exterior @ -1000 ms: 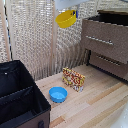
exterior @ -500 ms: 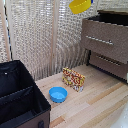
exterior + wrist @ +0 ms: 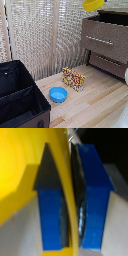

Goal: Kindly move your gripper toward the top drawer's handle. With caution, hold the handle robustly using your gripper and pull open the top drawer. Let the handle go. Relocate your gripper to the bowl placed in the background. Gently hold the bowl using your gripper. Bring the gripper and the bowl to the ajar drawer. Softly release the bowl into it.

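Bowl point(image 3: 93, 5) has risen and shifted toward the exterior view's right since a second ago, now high at the frame top over the open top drawer point(image 3: 116, 18) (fingers point(image 3: 93, 198) pinching its rim), so lowering and release likely come next.

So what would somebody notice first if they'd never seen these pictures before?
Probably the yellow bowl, floating high at the top edge of the exterior view, just above the open top drawer of the brown dresser. In the wrist view its rim is pinched between the end effector's blue fingers. Down on the wooden floor sit a blue bowl and a colourful box, with a black bin on the exterior view's left.
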